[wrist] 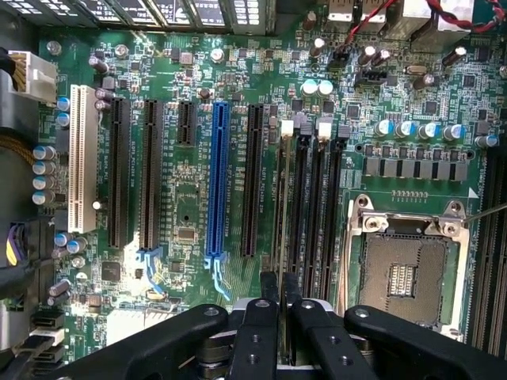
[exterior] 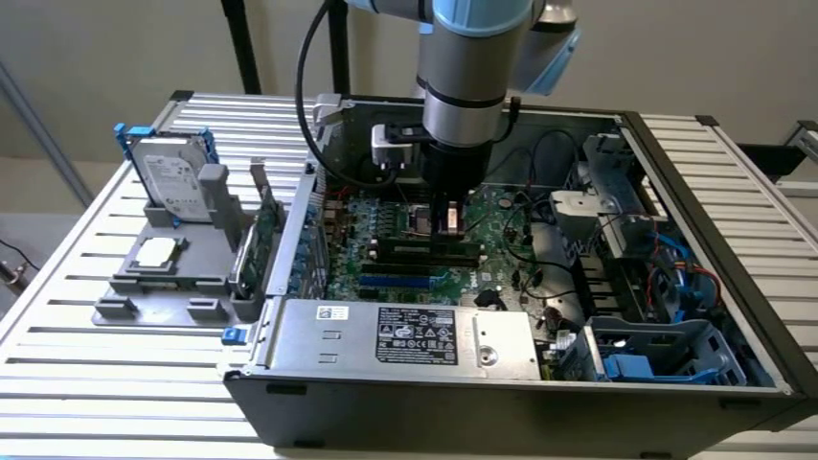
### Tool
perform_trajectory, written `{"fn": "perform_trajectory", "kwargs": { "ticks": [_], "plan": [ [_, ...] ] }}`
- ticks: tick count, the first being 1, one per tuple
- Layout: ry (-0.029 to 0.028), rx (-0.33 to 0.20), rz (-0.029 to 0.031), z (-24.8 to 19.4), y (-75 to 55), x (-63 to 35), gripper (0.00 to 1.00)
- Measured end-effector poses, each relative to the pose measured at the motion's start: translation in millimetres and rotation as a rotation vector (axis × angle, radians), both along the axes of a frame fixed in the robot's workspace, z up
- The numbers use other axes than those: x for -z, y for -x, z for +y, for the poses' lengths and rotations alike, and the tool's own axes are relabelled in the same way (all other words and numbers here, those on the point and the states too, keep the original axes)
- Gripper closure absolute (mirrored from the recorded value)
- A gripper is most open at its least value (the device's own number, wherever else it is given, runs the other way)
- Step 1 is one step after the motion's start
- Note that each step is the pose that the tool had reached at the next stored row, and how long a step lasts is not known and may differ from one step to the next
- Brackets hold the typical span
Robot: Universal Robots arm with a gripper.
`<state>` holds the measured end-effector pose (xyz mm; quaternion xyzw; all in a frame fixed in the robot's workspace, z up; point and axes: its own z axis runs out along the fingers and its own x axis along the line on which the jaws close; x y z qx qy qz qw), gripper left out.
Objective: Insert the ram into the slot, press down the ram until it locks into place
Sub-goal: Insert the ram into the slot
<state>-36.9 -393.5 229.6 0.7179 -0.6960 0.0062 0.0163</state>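
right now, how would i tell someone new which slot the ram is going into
Find the green motherboard inside the open computer case, then the row of four long black sockets beside the square silver processor socket. The slot is the one farthest from that processor socket, the one the gripper holds the ram at.

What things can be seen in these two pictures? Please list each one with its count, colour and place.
computer case: one, dark grey, open, on the slatted table
motherboard: one, green, inside the case
ram: one, green, edge-on, at the outermost memory slot
memory slots: more than four, black, beside the processor socket
processor socket: one, silver, on the motherboard
blue socket: one, between black sockets
power supply: one, silver, at the case's front
hard drive: one, silver, exterior view's left
arm: one, silver and blue, reaching into the case
claw: one, black, closed on the ram
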Motion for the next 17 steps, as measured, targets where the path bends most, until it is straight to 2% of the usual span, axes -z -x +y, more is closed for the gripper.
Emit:
{"fn": "perform_trajectory", "kwargs": {
  "ticks": [3, 17],
  "plan": [
    [0.0034, 0.000, -0.0004, 0.4, 0.0, 0.1, 0.87],
    [0.0116, 0.000, -0.0031, 3.5, 0.2, 2.7, 0.87]
  ]
}}
